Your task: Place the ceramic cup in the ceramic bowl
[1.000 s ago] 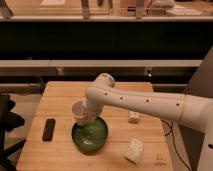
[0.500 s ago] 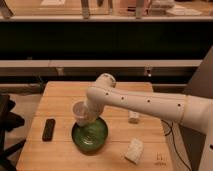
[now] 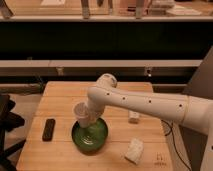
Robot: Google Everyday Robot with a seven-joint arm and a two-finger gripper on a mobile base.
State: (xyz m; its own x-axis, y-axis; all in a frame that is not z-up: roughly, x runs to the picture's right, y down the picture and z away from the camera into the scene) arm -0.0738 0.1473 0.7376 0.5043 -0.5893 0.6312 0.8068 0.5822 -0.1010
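The white arm [image 3: 150,102] reaches from the right across the wooden bench [image 3: 65,97] and bends down over the green bowl [image 3: 90,136], which sits near the bench's front edge. The gripper [image 3: 89,120] hangs at the bowl's back left rim, and the pale cup [image 3: 82,113] is right against it, tilted, above the rim and partly over the bowl. Whether the cup is clamped cannot be told.

A black remote [image 3: 48,129] lies left of the bowl, well apart. A crumpled white packet [image 3: 133,150] lies to the bowl's right, and a small white block [image 3: 133,117] sits behind it.
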